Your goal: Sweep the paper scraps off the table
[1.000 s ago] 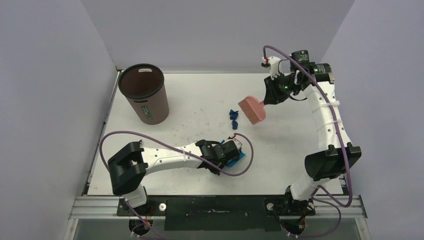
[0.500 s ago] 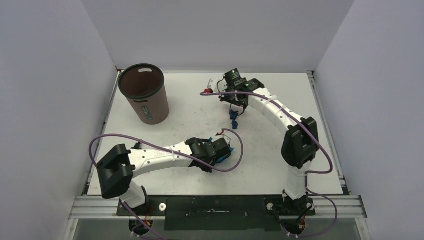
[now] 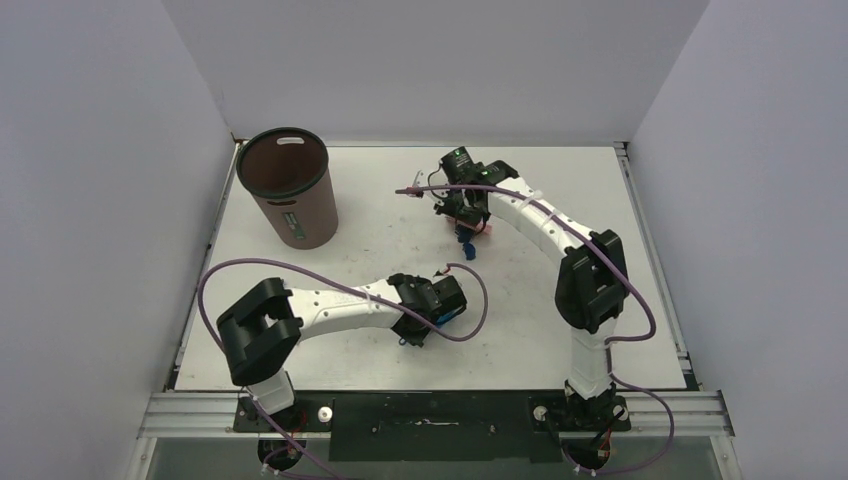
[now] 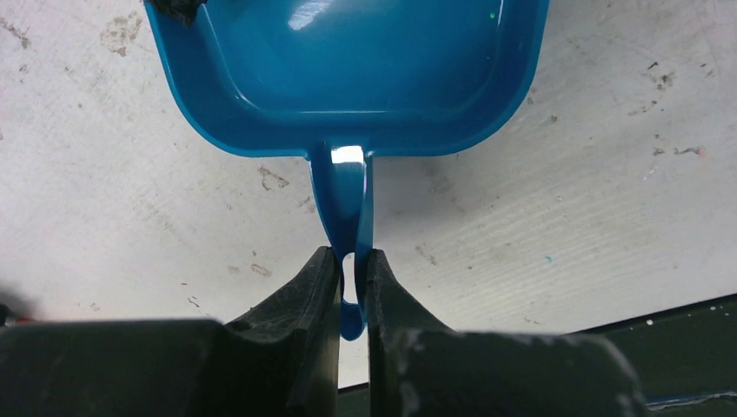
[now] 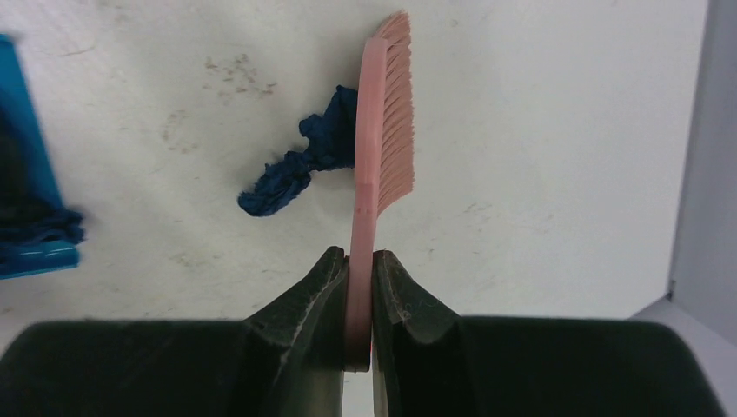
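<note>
Dark navy paper scraps [image 3: 466,244] lie mid-table on the white table [image 3: 600,260]. My right gripper [image 3: 466,203] is shut on the handle of a pink brush [image 5: 382,130], held just behind them. In the right wrist view [image 5: 359,261] a crumpled scrap [image 5: 300,169] touches the brush's back. My left gripper [image 3: 440,298] is shut on the handle of the blue dustpan [image 4: 348,69], which lies flat on the table near the scraps. In the left wrist view [image 4: 352,261] the pan's handle sits between the jaws. More dark scraps [image 5: 35,221] lie at the pan's mouth [image 5: 22,130].
A brown cylindrical bin [image 3: 290,190] stands open at the back left of the table. Grey walls close in the left, back and right sides. A metal rail [image 3: 430,410] runs along the near edge by the arm bases.
My right arm swung from the far right to the table's middle and lowered the brush behind the scraps. My left gripper moved a little left with the dustpan.
</note>
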You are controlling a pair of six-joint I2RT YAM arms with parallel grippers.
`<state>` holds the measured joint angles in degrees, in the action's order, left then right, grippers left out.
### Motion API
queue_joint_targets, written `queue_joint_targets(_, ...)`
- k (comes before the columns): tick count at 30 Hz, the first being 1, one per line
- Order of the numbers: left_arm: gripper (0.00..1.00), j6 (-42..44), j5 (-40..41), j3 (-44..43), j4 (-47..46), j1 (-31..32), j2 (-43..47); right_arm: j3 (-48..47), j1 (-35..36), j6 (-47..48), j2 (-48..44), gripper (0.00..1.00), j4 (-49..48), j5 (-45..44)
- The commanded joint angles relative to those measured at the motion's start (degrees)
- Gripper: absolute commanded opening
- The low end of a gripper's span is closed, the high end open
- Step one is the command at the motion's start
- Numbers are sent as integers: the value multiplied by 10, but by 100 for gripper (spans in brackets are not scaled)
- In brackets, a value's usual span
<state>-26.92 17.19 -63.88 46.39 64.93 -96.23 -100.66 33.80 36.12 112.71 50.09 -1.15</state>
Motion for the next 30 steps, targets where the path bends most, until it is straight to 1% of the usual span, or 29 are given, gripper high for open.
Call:
queue_joint_targets(1,0,18,-15,-35,-24,-6,-17,-11,6,-83,-49,5,111,136)
queue_joint_targets(8,0,27,-17,-59,-33,-10,-43,28,6,-141,-105,5,135,254)
queue_joint_targets(13,0,28,-16,-75,-35,-13,-53,52,3,-153,-136,5,141,282)
queue_joint_targets(18,0,29,-7,-75,-49,-13,-55,49,-20,-168,-152,5,150,321)
queue_joint_targets(20,0,28,-5,-73,-53,-12,-55,44,-33,-170,-157,5,148,314)
queue_joint_targets(25,0,34,6,-48,-88,-9,-36,9,-68,-156,-156,5,141,257)
queue_joint_targets(30,0,36,22,-28,-122,4,-13,-25,-99,-142,-145,5,160,258)
